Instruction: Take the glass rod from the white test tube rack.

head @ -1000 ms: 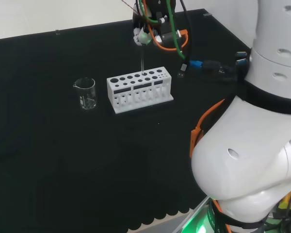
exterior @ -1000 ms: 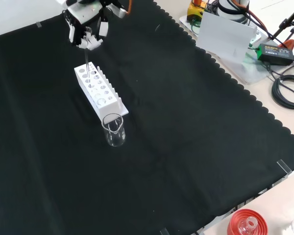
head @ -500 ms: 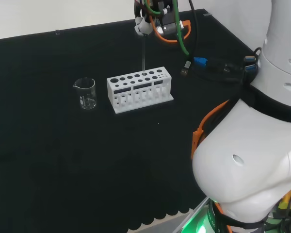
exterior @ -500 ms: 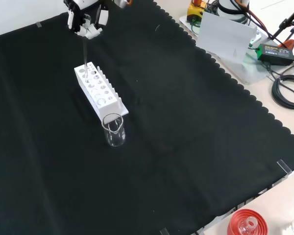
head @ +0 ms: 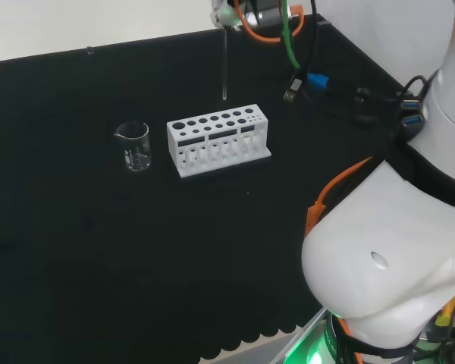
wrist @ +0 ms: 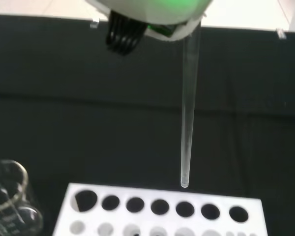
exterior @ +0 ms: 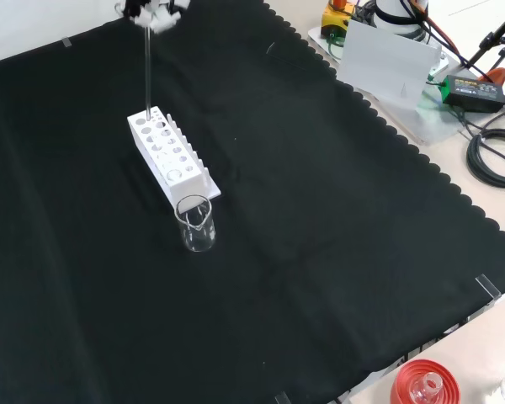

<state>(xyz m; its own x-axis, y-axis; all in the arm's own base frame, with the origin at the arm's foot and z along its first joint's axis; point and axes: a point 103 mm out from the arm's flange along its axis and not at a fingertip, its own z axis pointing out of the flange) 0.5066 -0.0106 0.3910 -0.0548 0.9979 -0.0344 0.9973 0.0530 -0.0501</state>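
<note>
Lifting straight up is what this step calls for, since the glass rod (wrist: 188,123) hangs upright with its lower tip just above the top of the white test tube rack (head: 218,141), clear of the holes in the wrist view. The hand (exterior: 154,10), at the top edge of the front view, pinches the rod's upper end. I judge the rod free of the rack, so any sideways travel should wait until the tip has more height, and it should be slow: a swinging tip could strike the rack or the empty beaker (head: 133,145) beside it.
</note>
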